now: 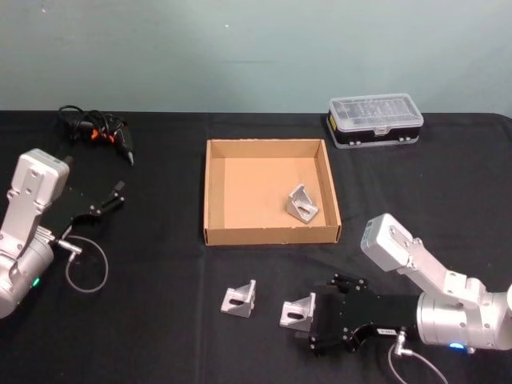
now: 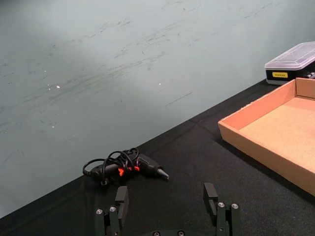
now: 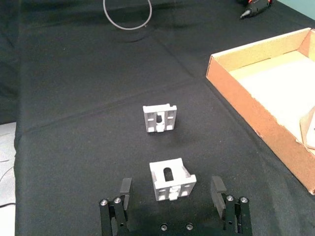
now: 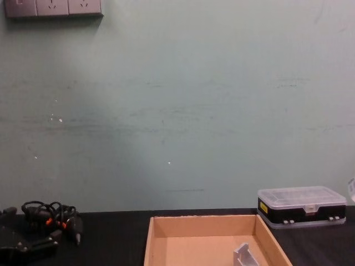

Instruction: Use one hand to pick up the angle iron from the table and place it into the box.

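right gripper point(image 1: 314, 322) sits at the bottom of the head view, right of centre, low over the table point(image 1: 160, 336). its jaws are apart, with one finger on each side of the nearest angle iron point(image 3: 172, 181). the right wrist view shows a gap on both sides, so nothing is clamped yet.

nearest angle iron point(image 1: 298, 312): on the table, bottom centre of the head view, in front of the box and apart from it.
- judged a small metal bracket: stiff, light, won't deform under the jaws.
- bare smooth faces, so judged slippery; a shallow pinch could let it twist or squirt out.
- two flanges at a right angle with side webs and a slotted hole in the flange.
- best hold is probably across the two flat outer sides, which look parallel, taken low and centred rather than on an edge.

second angle iron point(image 1: 240, 299): just left of the first, apart from it, also on the table.

box point(image 1: 268, 236): centre of the head view, open top, low walls. a third angle iron point(image 1: 302, 203) lies inside, toward its right front corner.

clear-lidded case point(image 1: 374, 120): upper right, beyond the box.

left gripper point(image 1: 112, 200): parked at the left edge, jaws apart, empty. a cabled tool point(image 1: 100, 128) lies beyond it.
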